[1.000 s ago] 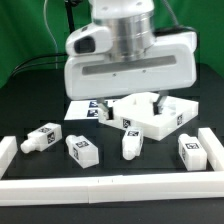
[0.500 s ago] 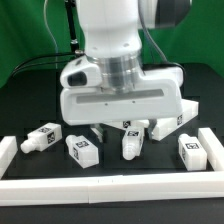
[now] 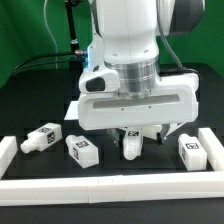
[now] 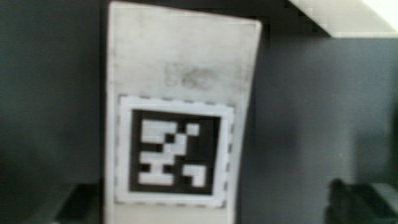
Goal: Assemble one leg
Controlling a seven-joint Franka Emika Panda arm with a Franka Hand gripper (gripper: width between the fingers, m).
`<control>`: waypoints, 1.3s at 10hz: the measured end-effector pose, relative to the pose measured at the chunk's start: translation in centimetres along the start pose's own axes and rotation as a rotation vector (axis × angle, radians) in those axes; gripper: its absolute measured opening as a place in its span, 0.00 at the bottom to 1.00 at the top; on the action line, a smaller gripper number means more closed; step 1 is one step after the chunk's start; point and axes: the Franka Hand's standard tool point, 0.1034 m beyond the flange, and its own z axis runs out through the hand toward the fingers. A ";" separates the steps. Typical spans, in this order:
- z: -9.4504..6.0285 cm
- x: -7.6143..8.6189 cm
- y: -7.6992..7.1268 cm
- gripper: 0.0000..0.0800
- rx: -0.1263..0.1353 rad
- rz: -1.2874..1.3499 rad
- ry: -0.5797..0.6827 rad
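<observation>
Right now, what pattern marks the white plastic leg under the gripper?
Black-and-white square tag on leg; wrist view.

Long white front rail [image 3: 110,187] flat across the near edge of the exterior view. Meeting its two ends, shorter white rails: left side rail [image 3: 8,150] at the exterior view's left, right side rail [image 3: 212,145] at the exterior view's right, both running back from the front rail. Black table [image 3: 40,105] beneath the front rail and stretching away behind it. Well behind the front rail, only a sliver of the marker board [image 3: 73,110], mostly hidden. Farthest from the front rail, green backdrop [image 3: 25,30], with black cables [image 3: 40,62] drooping across its lower part.
</observation>
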 end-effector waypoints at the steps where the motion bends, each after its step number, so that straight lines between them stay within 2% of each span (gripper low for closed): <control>1: 0.0 0.0 0.0 0.57 0.000 0.000 0.000; 2: 0.0 0.0 0.0 0.35 0.000 0.000 0.000; 4: -0.7 0.5 0.3 0.36 0.001 -0.051 0.003; 5: -1.9 0.8 0.9 0.36 0.004 -0.086 0.002; 6: -3.4 0.8 1.9 0.36 0.004 -0.158 -0.006; 8: -7.4 0.5 6.0 0.36 -0.001 -0.228 0.010; 9: -8.1 0.1 6.6 0.36 -0.003 -0.214 0.018; 10: -7.6 0.1 6.2 0.36 -0.002 -0.222 0.010; 13: -7.4 0.0 6.2 0.36 -0.002 -0.224 0.007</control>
